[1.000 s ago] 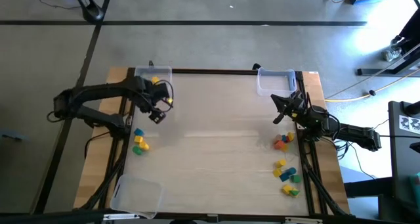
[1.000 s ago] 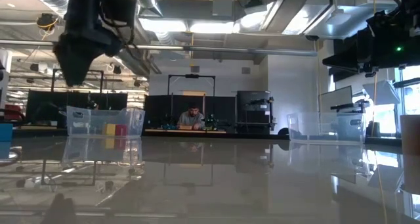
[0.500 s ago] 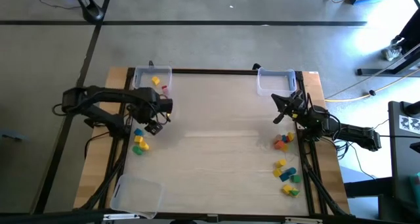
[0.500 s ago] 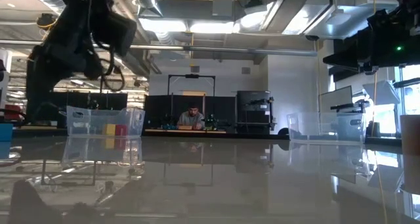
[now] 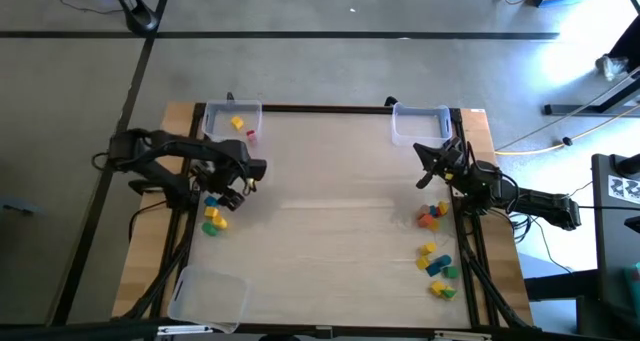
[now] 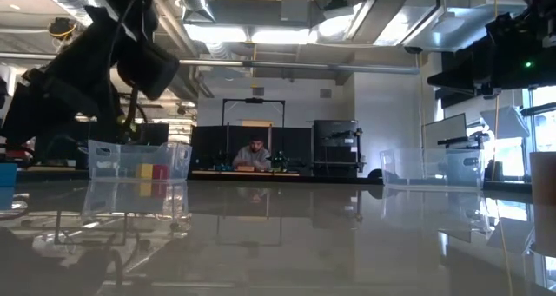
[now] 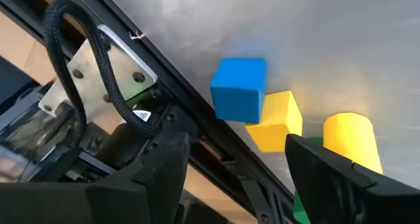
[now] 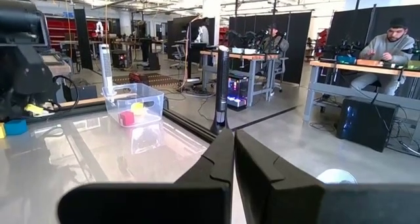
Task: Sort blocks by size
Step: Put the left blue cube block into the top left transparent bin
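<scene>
A small group of blocks lies by the table's left edge: a blue cube (image 7: pixel 239 89), a yellow cube (image 7: pixel 277 122), a second yellow block (image 7: pixel 348 140) and a green one (image 5: pixel 209 227). My left gripper (image 5: pixel 234 188) hangs open just above and beside the group, slanting down; its fingers (image 7: pixel 161 161) touch nothing. A yellow and a red block (image 5: pixel 250 135) sit in the far-left clear tray (image 5: pixel 232 115). Other blocks lie in two groups (image 5: pixel 431 216) (image 5: pixel 438 266) near the right edge. My right gripper (image 5: pixel 424 178) waits shut, held level, by the right edge.
A clear tray (image 5: pixel 420 123) stands at the far right and another (image 5: pixel 208 297) at the near left corner. The black frame rail (image 7: pixel 197 99) runs along the table's left edge, close to the left group of blocks. A person sits at a bench in the room beyond.
My left gripper has come down from beside the far-left tray toward the near edge and the left group of blocks, tipping away from straight down. It has stayed open. No block has moved.
</scene>
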